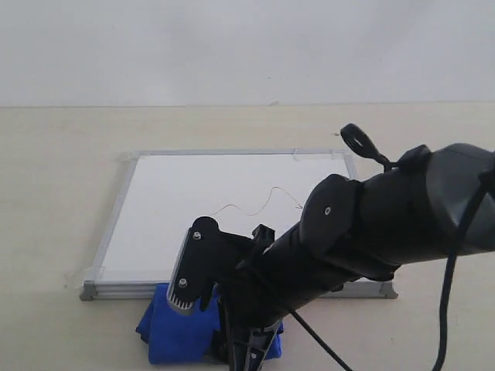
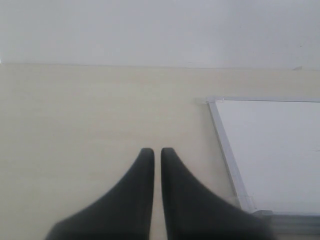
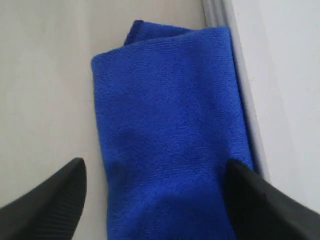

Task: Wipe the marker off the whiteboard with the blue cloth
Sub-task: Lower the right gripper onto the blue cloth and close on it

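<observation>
On the pale table [image 1: 54, 178] in the exterior view, you've got the whiteboard [image 1: 178, 216] lying flat, with the marker [image 1: 263, 202] a thin squiggle just right of its middle. The blue cloth [image 1: 174, 336] sits bunched just off the board's near edge, toward the left corner. Your right arm [image 1: 371, 224] reaches across to it from the right. The right gripper [image 1: 249, 352] is down at the cloth, its jaws too hidden here to read.

Left wrist view now: your left gripper [image 2: 157, 156] has its fingers together, only a sliver between them. It hangs over bare table, with the whiteboard's left side close by on its right.

Right wrist view: the right gripper's fingers [image 3: 60, 195] stand wide apart, one on each side of the blue cloth, gripping nothing. The cloth's edge lies against the board's silver frame [image 3: 240, 100].
</observation>
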Motion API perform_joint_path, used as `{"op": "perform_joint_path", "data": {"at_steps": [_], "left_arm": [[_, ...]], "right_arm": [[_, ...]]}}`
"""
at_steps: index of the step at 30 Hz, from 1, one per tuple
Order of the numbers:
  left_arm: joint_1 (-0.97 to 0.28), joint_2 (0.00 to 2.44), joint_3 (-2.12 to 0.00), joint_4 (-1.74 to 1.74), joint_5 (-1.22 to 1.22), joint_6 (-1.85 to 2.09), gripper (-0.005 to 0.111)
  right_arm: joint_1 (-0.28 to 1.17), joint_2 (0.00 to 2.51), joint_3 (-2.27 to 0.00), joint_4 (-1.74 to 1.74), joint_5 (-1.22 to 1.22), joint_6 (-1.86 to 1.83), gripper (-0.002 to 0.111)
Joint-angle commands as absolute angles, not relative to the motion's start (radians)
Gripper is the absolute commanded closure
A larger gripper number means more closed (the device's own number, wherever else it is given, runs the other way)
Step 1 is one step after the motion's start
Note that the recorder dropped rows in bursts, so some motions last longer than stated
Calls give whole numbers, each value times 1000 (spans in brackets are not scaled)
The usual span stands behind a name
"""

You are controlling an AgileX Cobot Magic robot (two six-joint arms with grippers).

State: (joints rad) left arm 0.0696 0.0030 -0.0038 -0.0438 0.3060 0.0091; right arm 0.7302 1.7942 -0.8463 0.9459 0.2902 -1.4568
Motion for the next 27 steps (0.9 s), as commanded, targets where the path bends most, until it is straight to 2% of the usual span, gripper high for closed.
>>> {"op": "perform_joint_path", "data": {"at_steps": [1,14,17,22,26,27], "left_arm": [[71,0,0,-41,303,0,102],[71,0,0,-41,301,0,102],[71,0,0,-41,301,0,102],[71,0,0,-41,301,0,102],[71,0,0,-41,301,0,102],[71,0,0,-41,301,0,102]], "right_arm": [[733,1820,-850,945,228,-1476,39],[733,1897,-850,945,196,-1498,41],[733,1897,-850,945,216,-1491,54],[733,1897,-850,945,269,-1500,89],[733,1897,-850,945,280,-1495,107],[733,1897,-850,945,280,-1483,108]]}}
